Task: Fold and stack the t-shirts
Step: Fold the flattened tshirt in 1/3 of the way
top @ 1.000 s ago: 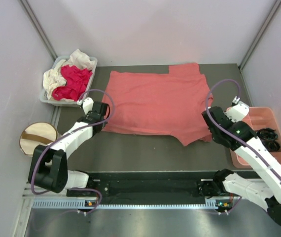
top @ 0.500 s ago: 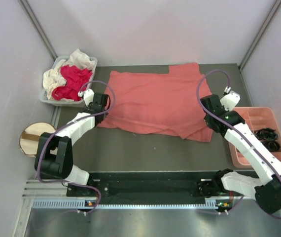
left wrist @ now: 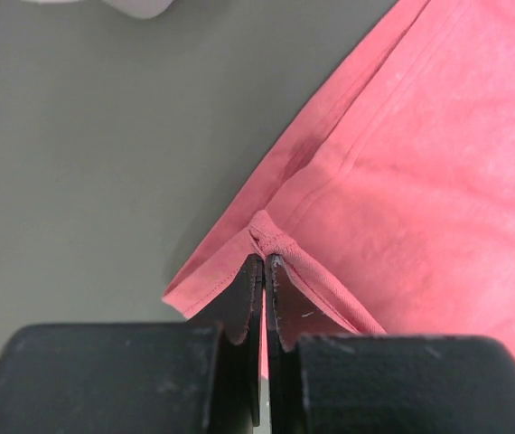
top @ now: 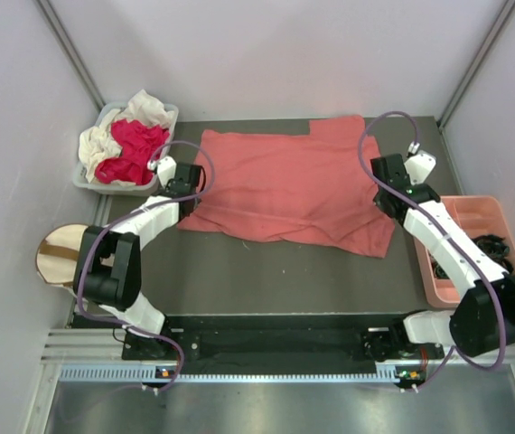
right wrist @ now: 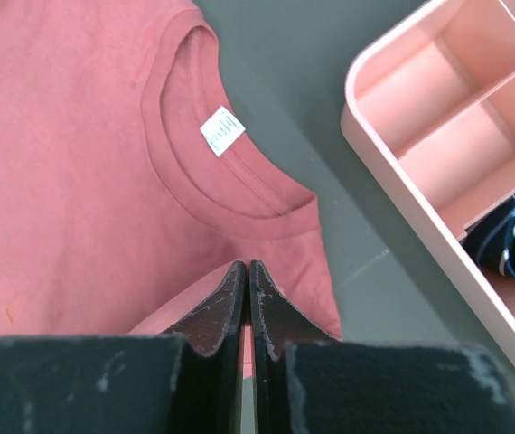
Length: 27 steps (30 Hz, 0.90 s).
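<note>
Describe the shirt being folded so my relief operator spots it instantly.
Look at the dark table; the salmon-pink shirt lies spread across its middle. Unlike the magenta shirt and cream shirt bunched in the far-left bin, it shows a white neck label.

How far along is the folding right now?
Done: nothing stacked. In hand: left gripper and right gripper each pinch an edge of the salmon-pink t-shirt, spread on the table. To do: the magenta-red shirt and cream shirt, crumpled in the grey bin.
</note>
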Each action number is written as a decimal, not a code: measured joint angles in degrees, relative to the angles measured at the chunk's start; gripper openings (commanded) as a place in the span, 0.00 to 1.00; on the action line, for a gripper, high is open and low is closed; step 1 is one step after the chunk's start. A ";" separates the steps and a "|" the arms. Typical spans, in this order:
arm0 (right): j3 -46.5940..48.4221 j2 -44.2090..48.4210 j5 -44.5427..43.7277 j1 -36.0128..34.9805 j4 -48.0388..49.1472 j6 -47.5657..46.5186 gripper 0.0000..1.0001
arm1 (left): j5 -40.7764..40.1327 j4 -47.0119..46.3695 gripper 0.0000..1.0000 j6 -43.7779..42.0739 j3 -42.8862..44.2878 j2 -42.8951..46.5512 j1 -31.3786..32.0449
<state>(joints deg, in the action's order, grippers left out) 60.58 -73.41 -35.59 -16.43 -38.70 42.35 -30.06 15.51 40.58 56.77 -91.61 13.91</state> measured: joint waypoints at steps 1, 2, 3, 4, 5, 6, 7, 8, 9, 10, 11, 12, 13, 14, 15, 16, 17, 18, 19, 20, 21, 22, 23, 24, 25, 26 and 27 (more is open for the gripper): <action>0.55 -0.66 0.15 0.22 0.22 -0.28 0.00 | -0.02 -0.04 0.00 0.00 0.35 -0.37 -0.02; 1.11 -1.38 0.37 0.48 0.39 -0.52 0.00 | -0.04 -0.09 0.00 0.00 0.85 -0.85 -0.09; 1.53 -1.97 0.50 0.61 0.61 -0.76 0.00 | -0.07 -0.11 0.00 0.00 1.40 -1.33 -0.13; 2.14 -2.75 0.76 0.83 0.96 -0.94 0.00 | -0.07 -0.15 0.00 -0.02 1.92 -1.73 -0.17; 2.64 -3.52 0.90 0.98 1.20 -1.25 0.00 | -0.09 -0.20 0.00 -0.02 2.36 -2.12 -0.20; 3.39 -4.42 1.03 1.20 1.40 -1.42 0.00 | -0.11 -0.33 0.00 -0.02 2.64 -2.38 -0.24; 4.13 -5.35 1.16 1.33 1.62 -1.66 0.00 | -0.22 -0.37 0.00 -0.02 3.06 -2.71 -0.26; 4.83 -6.23 1.27 1.53 1.88 -1.84 0.00 | -0.31 -0.50 0.00 -0.04 3.54 -3.13 -0.31; 5.57 -7.19 1.40 1.68 2.25 -1.99 0.00 | -0.44 -0.57 0.00 -0.07 4.02 -3.52 -0.33; 6.14 -8.02 1.57 1.86 2.56 -2.23 0.00 | -0.46 -0.61 0.00 -0.11 4.42 -3.85 -0.35; 6.69 -8.83 1.84 1.99 2.78 -2.34 0.00 | -0.52 -0.66 0.00 -0.13 4.94 -4.33 -0.37; 7.23 -9.64 2.03 2.10 2.91 -2.40 0.00 | -0.59 -0.87 0.00 -0.22 5.49 -4.90 -0.37; 7.76 -10.47 2.32 2.19 3.15 -2.56 0.00 | -0.66 -0.96 0.00 -0.24 5.84 -5.31 -0.39; 8.24 -11.34 2.54 2.25 3.30 -2.75 0.00 | -0.68 -1.03 0.00 -0.26 6.23 -5.79 -0.39; 8.85 -12.22 2.62 2.29 3.43 -2.80 0.00 | -0.74 -1.11 0.00 -0.31 6.51 -6.19 -0.39; 9.22 -12.90 2.73 2.34 3.61 -2.82 0.00 | -0.74 -1.20 0.00 -0.33 6.73 -6.49 -0.39; 9.81 -13.99 2.82 2.36 3.69 -2.89 0.00 | -0.79 -1.31 0.00 -0.44 6.99 -6.88 -0.39; 10.12 -14.67 2.95 2.36 3.87 -2.93 0.00 | -0.83 -1.42 0.00 -0.46 7.13 -7.15 -0.39; 10.40 -15.45 3.13 2.36 4.04 -2.95 0.00 | -0.87 -1.51 0.00 -0.52 7.34 -7.48 -0.39; 10.47 -16.06 3.34 2.36 4.39 -2.95 0.00 | -0.87 -1.57 0.00 -0.57 7.52 -7.76 -0.39; 10.47 -16.59 3.52 2.36 4.59 -2.95 0.00 | -0.87 -1.60 0.00 -0.66 7.65 -8.04 -0.39; 10.49 -17.22 3.67 2.36 4.81 -2.95 0.00 | -0.90 -1.77 0.00 -0.72 7.78 -8.33 -0.39; 10.60 -17.84 3.85 2.36 4.85 -2.95 0.00 | -0.90 -1.81 0.00 -0.81 7.85 -8.59 -0.39; 10.80 -18.45 3.91 2.36 4.87 -2.97 0.00 | -0.94 -1.84 0.00 -0.92 7.91 -8.83 -0.39; 10.88 -18.99 4.02 2.38 5.20 -2.97 0.00 | -1.03 -1.84 0.00 -1.07 7.96 -9.03 -0.39; 10.99 -19.39 4.13 2.40 5.20 -2.97 0.00 | -1.11 -1.86 0.00 -1.18 7.98 -9.25 -0.42; 11.17 -19.80 4.22 2.47 5.29 -2.97 0.00 | -1.11 -1.81 0.00 -1.31 7.98 -9.38 -0.46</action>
<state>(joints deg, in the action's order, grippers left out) 71.75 -93.21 -31.38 -13.96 -33.41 39.38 -31.18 13.69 39.27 64.75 -100.99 13.45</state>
